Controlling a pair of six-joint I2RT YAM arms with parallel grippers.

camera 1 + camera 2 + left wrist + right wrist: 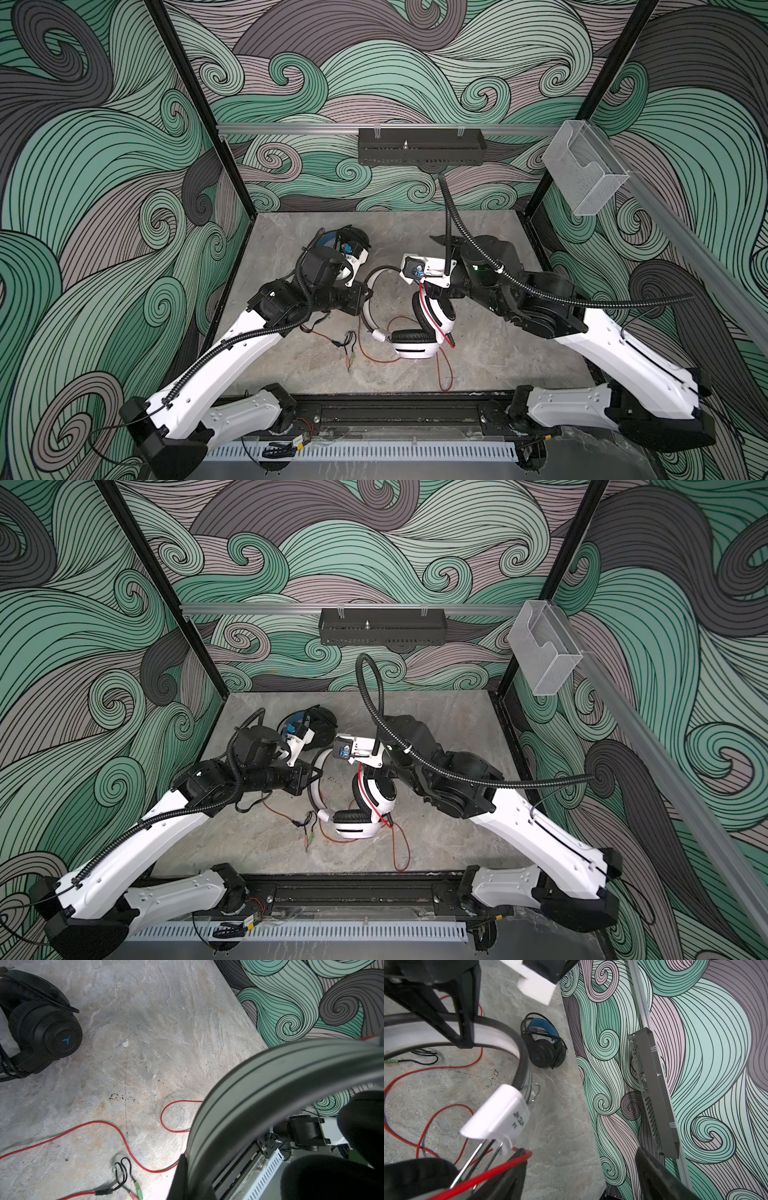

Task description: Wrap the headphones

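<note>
The white headphones (415,347) with black cushions hang in the air over mid-table, one ear cup (438,311) tipped up. My left gripper (365,293) is shut on their white headband (270,1076), which fills the left wrist view beside one dark finger (180,1169). My right gripper (581,1167) stands open just over the raised ear cup. The red cable (500,1167) drapes across one of its fingers and is not pinched. More red cable (444,370) loops on the table toward the front. The black headphones (345,243) with blue lining sit at the back left with their cable bundled around them.
The cable's black split end with pink and green plugs (135,1191) lies left of the white headset. A black perforated basket (419,147) hangs on the back rail. A silver-grey mesh holder (582,174) hangs at the right. Patterned walls close in three sides of the table.
</note>
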